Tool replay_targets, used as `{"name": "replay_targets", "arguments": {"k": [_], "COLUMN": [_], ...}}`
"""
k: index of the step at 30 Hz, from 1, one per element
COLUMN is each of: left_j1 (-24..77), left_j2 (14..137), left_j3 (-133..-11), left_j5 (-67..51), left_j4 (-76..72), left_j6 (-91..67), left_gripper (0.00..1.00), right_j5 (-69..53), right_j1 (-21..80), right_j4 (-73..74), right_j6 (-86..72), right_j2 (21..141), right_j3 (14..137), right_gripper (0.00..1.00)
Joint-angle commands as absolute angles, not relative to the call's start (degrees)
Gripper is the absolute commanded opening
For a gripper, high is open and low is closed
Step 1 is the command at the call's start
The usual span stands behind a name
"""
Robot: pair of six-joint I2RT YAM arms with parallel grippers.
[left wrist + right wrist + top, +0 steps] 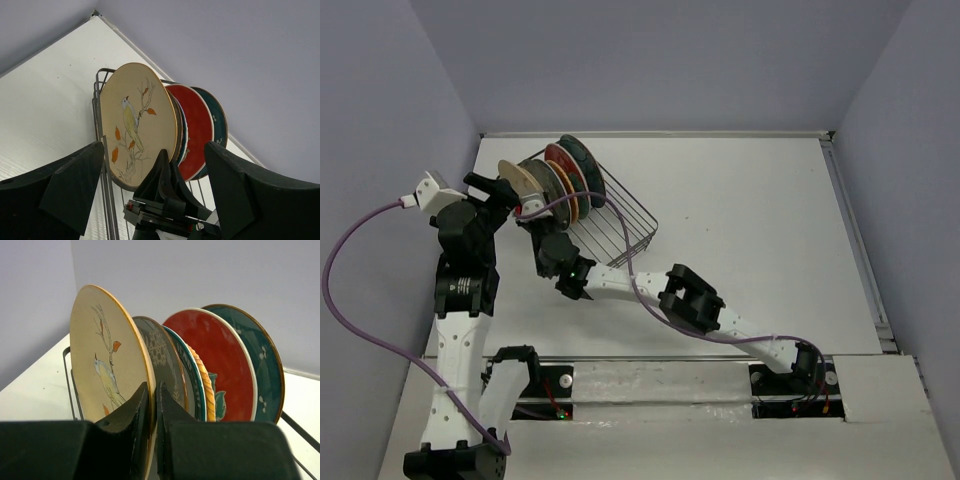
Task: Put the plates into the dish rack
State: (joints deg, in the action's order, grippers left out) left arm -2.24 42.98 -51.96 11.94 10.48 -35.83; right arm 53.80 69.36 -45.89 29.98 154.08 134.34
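The wire dish rack [625,215] holds several plates on edge. From the near end they are cream with a bird [100,355], grey with a pale design [162,352], white with a dark rim [196,385], orange woven [206,385], red floral [220,355] and dark teal [262,360]. My right gripper [153,390] is shut on the lower rim of the cream plate [518,178], which stands at the rack's left end. My left gripper [154,147] is open and empty just left of the rack, facing the cream plate [137,120] and the right gripper's fingers [162,175].
The rack's wire [99,125] stands at the far left of the white table [750,230], near the left wall. The right arm [690,305] stretches diagonally across the table. A purple cable [350,290] loops off the left arm.
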Motion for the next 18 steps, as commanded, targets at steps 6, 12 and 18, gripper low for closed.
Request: {"name": "replay_targets", "arguments": {"k": [6,12,18], "left_j1": [-2.29,-2.64,-2.81], "left_j2": [41.84,41.66,41.04], "left_j3": [-49.13,-49.22,-49.75], "left_j5": [9.14,9.14,8.27], "left_j4": [7.82,7.82,7.82], "left_j6": [-35.07,-34.72,-34.63], "left_gripper": [0.93,0.94,0.95], "right_j5": [54.67,54.67,53.27], "right_j1": [70.14,70.14,70.14], "right_j4": [-56.87,-54.5,-49.06], "right_j6": [30.5,27.25,21.12], "right_j2": [150.38,145.74,139.32], "right_j3": [129.73,126.49,122.26], "right_gripper": [0.32,0.47,0.62]}}
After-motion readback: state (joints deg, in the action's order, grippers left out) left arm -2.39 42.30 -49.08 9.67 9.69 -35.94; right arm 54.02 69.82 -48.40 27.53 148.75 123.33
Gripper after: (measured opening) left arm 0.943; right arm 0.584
